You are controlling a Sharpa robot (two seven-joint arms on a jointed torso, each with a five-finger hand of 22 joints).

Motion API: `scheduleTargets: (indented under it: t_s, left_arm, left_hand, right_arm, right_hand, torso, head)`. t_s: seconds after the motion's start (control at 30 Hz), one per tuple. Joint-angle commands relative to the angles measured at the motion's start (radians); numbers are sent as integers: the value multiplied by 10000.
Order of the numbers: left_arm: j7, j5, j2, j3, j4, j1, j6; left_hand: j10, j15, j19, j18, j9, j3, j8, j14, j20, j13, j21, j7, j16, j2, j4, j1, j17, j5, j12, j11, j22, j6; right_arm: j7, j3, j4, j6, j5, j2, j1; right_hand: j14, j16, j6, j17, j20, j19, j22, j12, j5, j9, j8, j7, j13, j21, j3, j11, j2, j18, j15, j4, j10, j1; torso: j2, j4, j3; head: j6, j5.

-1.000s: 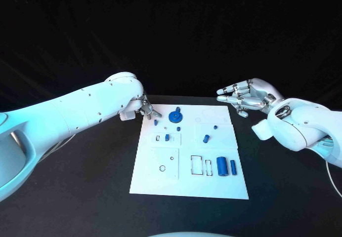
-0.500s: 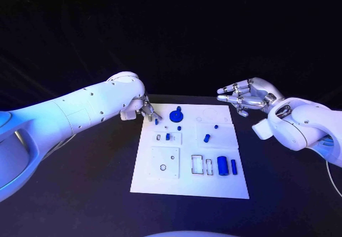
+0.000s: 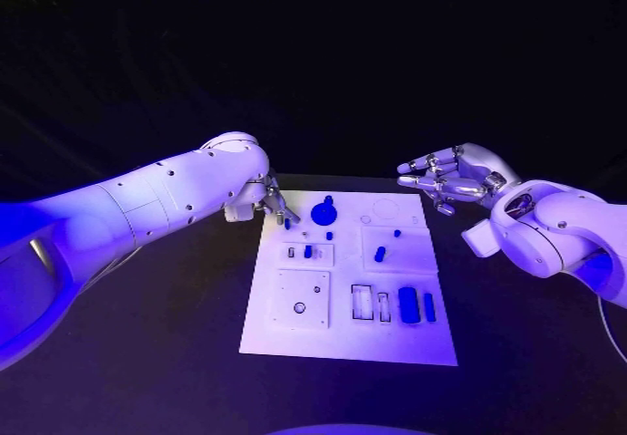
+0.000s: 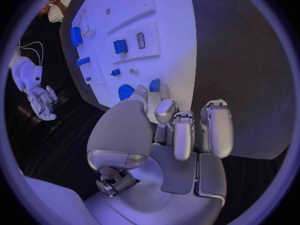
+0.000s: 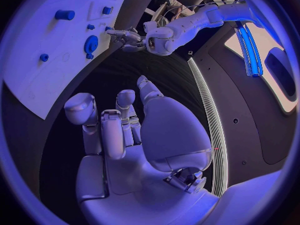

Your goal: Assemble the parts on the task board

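The white task board [image 3: 342,317] lies in the middle of the black table. On its far half sit a blue gear [image 3: 323,215] and several small blue pegs, such as one peg [image 3: 379,255]. A blue cylinder [image 3: 409,304] and a thin blue bar [image 3: 429,307] lie at the near right. My left hand [image 3: 271,204] hovers over the board's far left corner and reaches for a small blue part [image 3: 287,222] with thumb and finger; the left wrist view shows that part [image 4: 154,85] on the board at the fingertips, beside the gear [image 4: 127,92]. My right hand [image 3: 451,181] hangs beyond the far right corner, fingers spread, holding nothing.
Rectangular slots [image 3: 361,303] and a raised square plate [image 3: 302,297] with holes mark the board's near half. Bare black table [image 3: 157,344] surrounds the board on all sides. My left forearm [image 3: 144,208] crosses the table's left side.
My left hand has edged slightly towards the small blue part on the board. My right hand has stayed where it was.
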Motion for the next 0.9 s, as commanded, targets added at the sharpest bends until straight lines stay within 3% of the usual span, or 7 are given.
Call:
scheduleTargets:
  t_s: [0.03,0.3,0.57,0.7,0.8,0.9]
  left_arm:
    - [124,95,57,3,-9,1,70]
    - [127,128,90,3,-21,1,-32]
    - [130,212,120,3,-102,0,-81]
    - [135,334,149,2,-139,-4,-44]
    - [134,495,158,1,-158,-9,-90]
    - [153,678,141,0,-151,-13,-192]
  left_hand:
    - [3,-81,395,30,12,130,61,1028,-84,-19,-29,-45,24,11,1,167,2629,-8,-39,-45,1340,-30]
    - [-12,-97,394,31,22,600,112,1028,-96,-37,-42,-65,24,108,-168,781,2629,-10,-64,-65,1348,-101]
    - [-31,-129,403,27,-4,1319,121,1028,-127,-59,-38,-100,24,431,-344,1417,2629,-5,-104,-102,1376,-208]
    - [-79,-163,405,28,-43,2176,83,1028,-164,-100,-44,-106,24,549,-619,1979,2629,-3,-174,-123,1391,-354]
    - [-113,-126,403,26,-37,3390,124,1028,-160,-162,-58,-58,24,304,-815,2204,2629,4,-268,-104,1402,-447]
    - [-70,-76,417,23,93,5086,358,1028,-142,-201,-36,48,24,-257,-959,1856,2629,36,-313,-60,1453,-500]
  right_arm:
    - [-15,0,16,231,-133,25,-6]
    - [9,0,-40,355,-130,52,-6]
    - [36,-4,79,542,-144,63,-7]
    - [44,-7,105,610,-148,59,-8]
    - [57,-11,167,766,-89,51,-12]
    - [46,-18,229,909,-58,63,-16]
  right_hand:
    - [591,-40,-96,699,-15,-56,-11,-48,44,-12,-58,-2,-6,-51,-51,6,68,149,2,13,-72,-8]
    - [587,-49,-100,685,-14,-72,-43,-60,46,-12,-58,-1,-20,-69,-57,7,62,154,3,9,-80,-4]
    - [584,-55,-105,677,-13,-79,-58,-73,55,-12,-59,2,-35,-79,-66,9,56,156,4,7,-90,-2]
    - [584,-55,-105,677,-13,-79,-58,-73,55,-12,-59,2,-35,-79,-66,9,56,156,4,7,-90,-2]
    - [578,-66,-110,666,-7,-99,-98,-95,124,-7,-53,8,-71,-110,-84,17,96,162,11,37,-106,-24]
    - [575,-74,-111,656,-5,-108,-116,-99,144,-6,-51,9,-79,-122,-85,18,108,164,13,42,-110,-23]
  torso:
    - [-2,3,-3]
    - [3,2,-2]
    - [3,-2,-4]
    - [1,3,-14]
    - [-2,4,-8]
    - [-6,-8,0]
  head:
    - [-9,-7]
    - [-15,3]
    - [-28,-10]
    - [-37,-28]
    - [-48,-4]
    - [-58,-8]
